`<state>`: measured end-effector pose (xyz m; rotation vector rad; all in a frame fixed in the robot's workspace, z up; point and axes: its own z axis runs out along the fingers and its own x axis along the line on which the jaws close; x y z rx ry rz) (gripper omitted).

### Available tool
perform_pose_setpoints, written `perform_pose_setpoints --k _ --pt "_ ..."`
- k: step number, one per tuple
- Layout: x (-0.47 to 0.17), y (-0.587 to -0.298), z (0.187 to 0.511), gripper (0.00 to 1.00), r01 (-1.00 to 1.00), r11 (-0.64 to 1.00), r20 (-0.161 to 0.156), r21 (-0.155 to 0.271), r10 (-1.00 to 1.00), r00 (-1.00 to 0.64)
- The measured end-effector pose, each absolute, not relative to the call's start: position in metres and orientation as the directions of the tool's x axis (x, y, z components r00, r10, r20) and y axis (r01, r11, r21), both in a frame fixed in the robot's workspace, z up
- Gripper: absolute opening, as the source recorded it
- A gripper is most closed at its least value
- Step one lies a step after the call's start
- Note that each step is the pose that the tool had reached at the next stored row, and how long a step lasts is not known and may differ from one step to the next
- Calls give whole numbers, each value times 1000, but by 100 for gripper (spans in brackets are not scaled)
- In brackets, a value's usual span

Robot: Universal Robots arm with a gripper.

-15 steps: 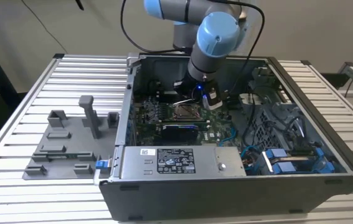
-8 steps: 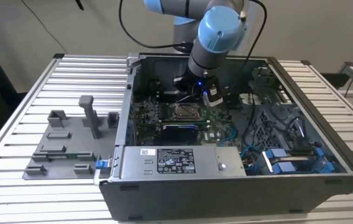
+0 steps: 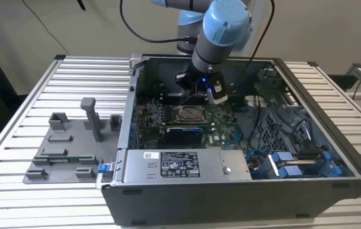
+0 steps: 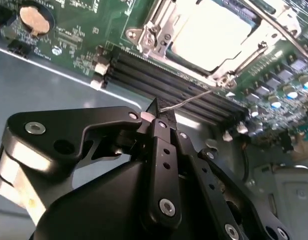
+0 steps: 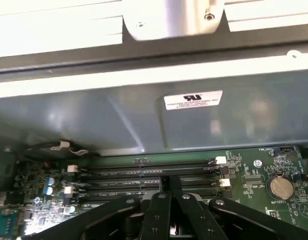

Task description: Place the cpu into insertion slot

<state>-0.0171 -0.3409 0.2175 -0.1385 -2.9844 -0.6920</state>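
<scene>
Open computer case (image 3: 231,191) lies on a slatted table (image 3: 34,95); arm (image 3: 221,33) reaches down into it. Grey fixture tray (image 3: 66,152) sits on the table at the exterior view's left, beside the case.

The cpu (image 4: 208,35) lies flat inside the insertion slot (image 4: 149,35), pale metal face up, with the shiny frame around it. In the exterior view the cpu (image 3: 189,113) sits mid-motherboard, just beyond the boxed power supply (image 3: 180,164).

Tool (image 4: 161,116) hangs over the long black memory strips (image 4: 158,70), beside the slot and apart from the cpu. Its fingers (image 4: 166,150) are pressed together, narrow, with no chip between them. The thin wire lever (image 4: 188,101) runs from the slot's corner to the fingertip; cannot tell whether it is pinched or only touching.

In the first wrist view the tool (image 5: 166,184) is again over the memory strips, with the coin battery (image 5: 279,186) off to one side on the green board. In the exterior view the tool (image 3: 213,99) is just beside the slot, toward the case's far wall.
</scene>
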Motion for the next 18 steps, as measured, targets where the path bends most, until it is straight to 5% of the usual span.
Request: perform_pose_setpoints --k 18 --pt "-43 -343 232 11 109 900 101 422 73 -992"
